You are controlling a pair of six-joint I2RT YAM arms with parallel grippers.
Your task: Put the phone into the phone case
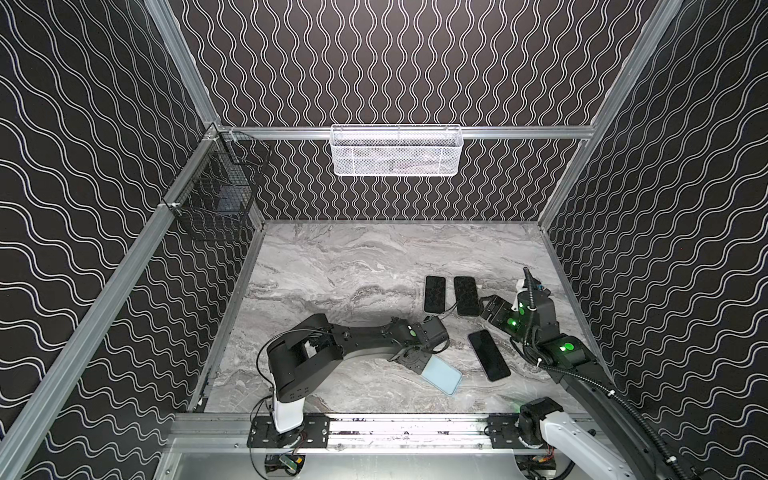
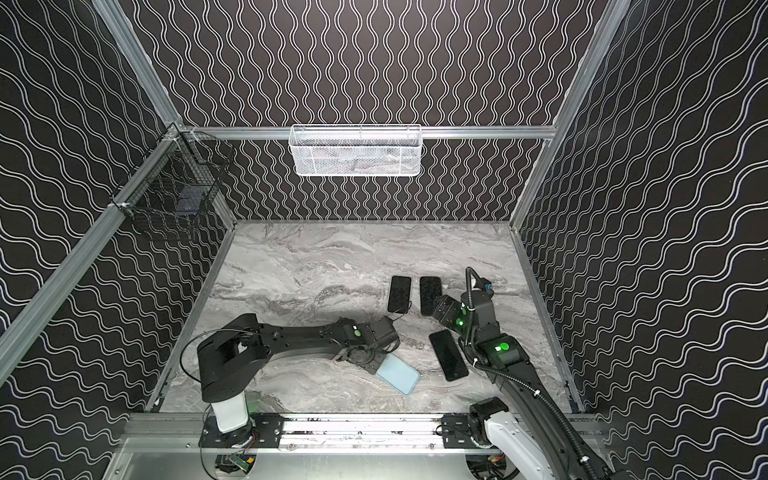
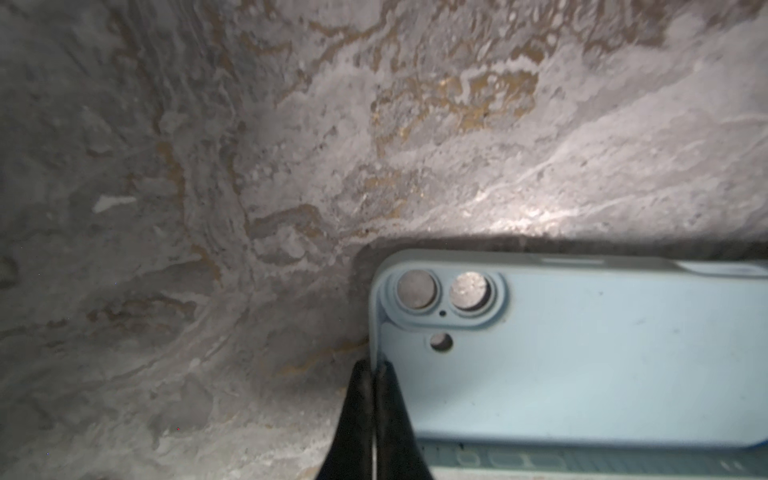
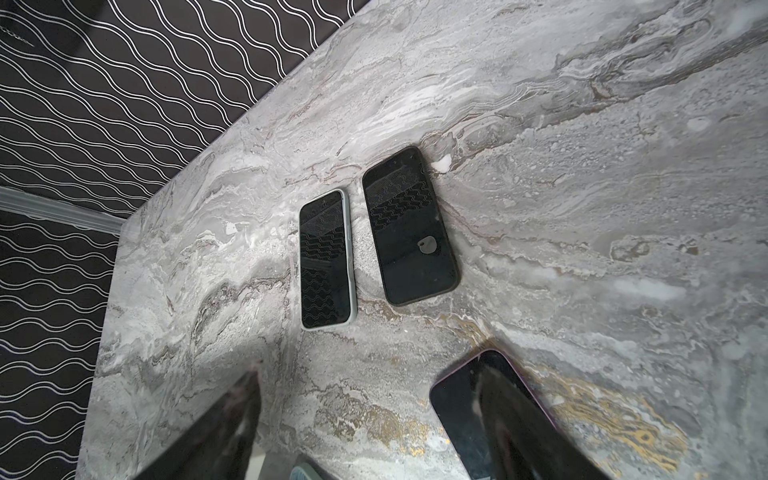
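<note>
The phone case (image 1: 442, 375) is light blue and lies open side up near the table's front middle, its camera holes showing in the left wrist view (image 3: 582, 365). My left gripper (image 3: 375, 368) is shut on the thin wall at the case's camera end; in both top views its wrist covers that end (image 1: 423, 365). The phone (image 1: 488, 355), dark, bare and screen up, lies just right of the case (image 2: 399, 375). My right gripper (image 1: 490, 309) hovers open beyond the phone's far end, and one finger (image 4: 511, 415) overlaps the phone (image 4: 457, 411) in the right wrist view.
Two more phones in cases lie side by side farther back: one with a pale rim (image 4: 326, 259), one with a dark rim (image 4: 409, 226). A white mesh basket (image 1: 396, 150) hangs on the back rail and a black wire basket (image 1: 216, 187) on the left wall.
</note>
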